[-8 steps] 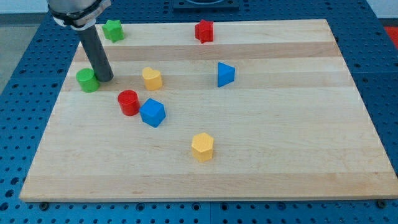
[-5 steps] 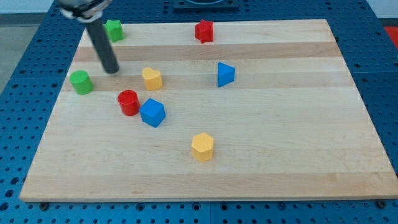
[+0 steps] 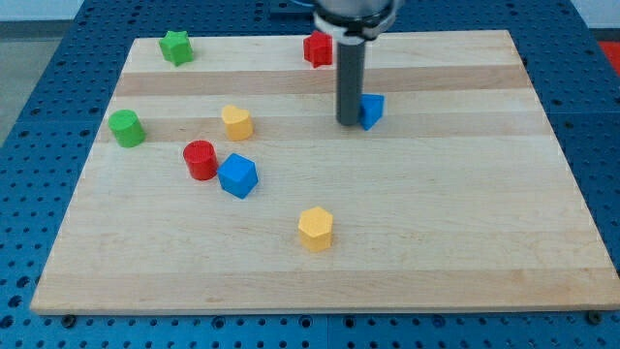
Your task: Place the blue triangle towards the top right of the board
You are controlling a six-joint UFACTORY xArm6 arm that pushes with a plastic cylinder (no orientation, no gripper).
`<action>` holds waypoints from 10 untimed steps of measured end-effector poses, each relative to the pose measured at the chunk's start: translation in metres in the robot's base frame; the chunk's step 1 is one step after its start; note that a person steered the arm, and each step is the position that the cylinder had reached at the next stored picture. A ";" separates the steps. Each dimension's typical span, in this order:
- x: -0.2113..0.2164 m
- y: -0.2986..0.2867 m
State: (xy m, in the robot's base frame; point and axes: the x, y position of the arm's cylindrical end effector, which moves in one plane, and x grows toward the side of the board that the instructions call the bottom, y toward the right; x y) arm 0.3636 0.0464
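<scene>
The blue triangle [image 3: 372, 111] lies on the wooden board [image 3: 465, 213], right of centre in the upper half. My tip [image 3: 348, 122] rests on the board touching the triangle's left side; the dark rod hides the block's left part. The rod rises straight up and leaves the view at the top.
A red star-shaped block [image 3: 316, 47] sits at the top centre, just left of the rod. A green star-shaped block [image 3: 175, 47] is at top left and a green cylinder [image 3: 125, 127] at the left. A yellow block [image 3: 235, 122], red cylinder [image 3: 200, 159], blue block [image 3: 237, 175] and yellow hexagon [image 3: 315, 228] lie left of centre.
The rod has swept from beside the green cylinder at the left across to the blue triangle's left side. The triangle has shifted a little to the right and up.
</scene>
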 end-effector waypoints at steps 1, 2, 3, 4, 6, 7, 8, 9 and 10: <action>-0.023 0.034; -0.010 0.043; 0.020 0.043; 0.008 0.059; -0.045 0.079; -0.067 0.100; -0.073 0.102; -0.048 0.103; -0.023 0.130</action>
State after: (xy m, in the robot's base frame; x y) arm 0.3411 0.1762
